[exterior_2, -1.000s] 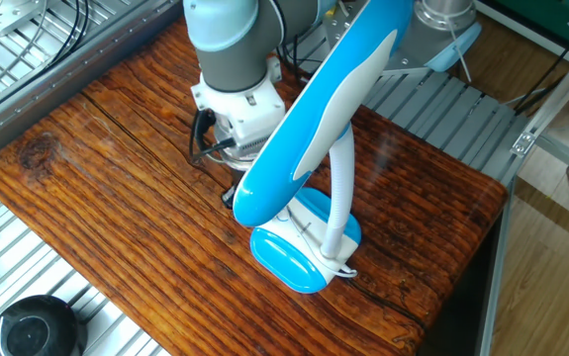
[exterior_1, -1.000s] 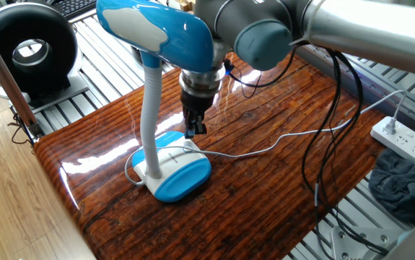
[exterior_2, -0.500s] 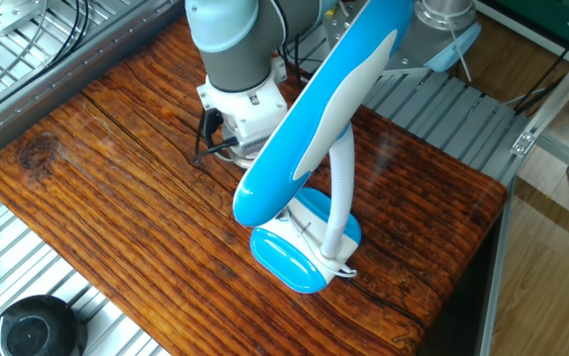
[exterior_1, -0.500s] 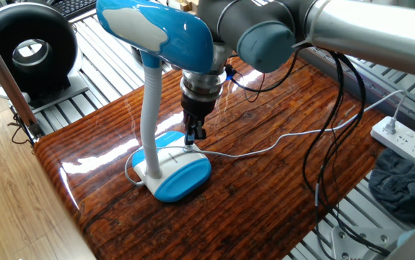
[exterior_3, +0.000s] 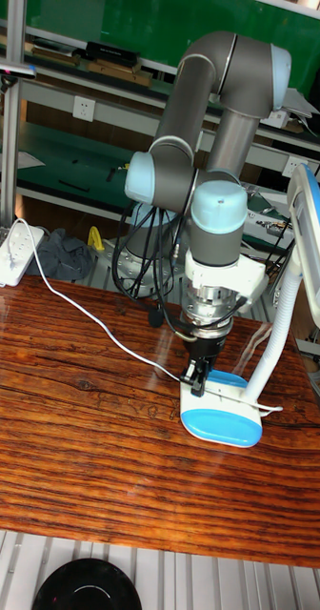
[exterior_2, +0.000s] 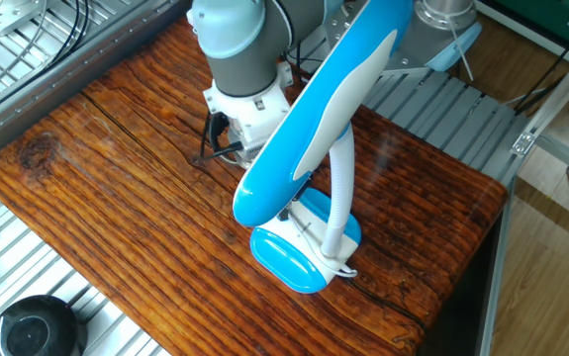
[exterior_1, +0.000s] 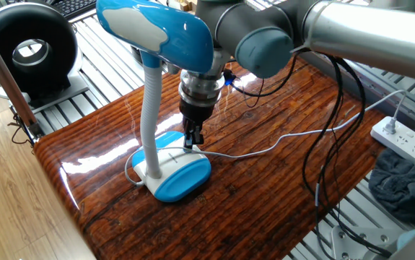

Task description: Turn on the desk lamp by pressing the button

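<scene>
The desk lamp stands on the wooden table with its glossy blue head point(exterior_1: 156, 32) on a white ribbed gooseneck point(exterior_1: 149, 108) above a blue-rimmed, white-topped base point(exterior_1: 177, 175). My gripper point(exterior_1: 190, 139) points straight down with its black fingers together, the tip at the far edge of the base's white top. In the tall fixed view the gripper point(exterior_3: 195, 379) meets the left end of the base point(exterior_3: 227, 419). The lamp head point(exterior_2: 314, 119) hides most of the fingers in the other fixed view. The button itself is not visible. No light shows from the head.
A black round fan point(exterior_1: 27, 47) sits off the table's far left corner. The lamp's thin white cord point(exterior_1: 286, 137) runs across the wood to a white power strip point(exterior_1: 405, 141). A dark cloth point(exterior_1: 402, 184) lies beside the strip. The arm's black cables hang over the table's right side.
The gripper has come down and slightly left, from above the cord to the edge of the lamp base. The lamp has not moved.
</scene>
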Controlling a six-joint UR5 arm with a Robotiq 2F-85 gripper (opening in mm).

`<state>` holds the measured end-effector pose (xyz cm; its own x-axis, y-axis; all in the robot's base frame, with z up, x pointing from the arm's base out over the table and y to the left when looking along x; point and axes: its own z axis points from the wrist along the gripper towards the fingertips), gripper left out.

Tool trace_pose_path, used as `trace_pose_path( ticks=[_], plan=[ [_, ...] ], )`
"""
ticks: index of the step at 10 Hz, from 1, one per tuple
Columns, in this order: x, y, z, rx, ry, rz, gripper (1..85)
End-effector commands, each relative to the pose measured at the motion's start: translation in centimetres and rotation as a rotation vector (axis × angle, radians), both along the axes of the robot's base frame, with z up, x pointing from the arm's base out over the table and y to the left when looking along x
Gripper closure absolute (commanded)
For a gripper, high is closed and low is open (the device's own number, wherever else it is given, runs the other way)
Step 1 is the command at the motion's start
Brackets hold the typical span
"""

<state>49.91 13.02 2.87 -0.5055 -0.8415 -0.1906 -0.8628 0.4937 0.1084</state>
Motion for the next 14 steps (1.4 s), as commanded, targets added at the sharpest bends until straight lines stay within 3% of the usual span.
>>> trace_pose_path(
  ticks=[1,4,5,10,14],
  plan=[
    [-0.2,0.4,0.2,0.038,0.010,-0.009,84.7],
    [-1.4,-4.2,4.2,0.085,0.075,0.056,84.7],
    [-1.8,-4.5,5.0,0.094,0.090,0.050,84.7],
    [-1.4,-2.6,5.1,0.132,0.097,-0.028,84.7],
    [-0.5,-1.0,3.8,0.120,0.076,-0.061,84.7]
  ],
)
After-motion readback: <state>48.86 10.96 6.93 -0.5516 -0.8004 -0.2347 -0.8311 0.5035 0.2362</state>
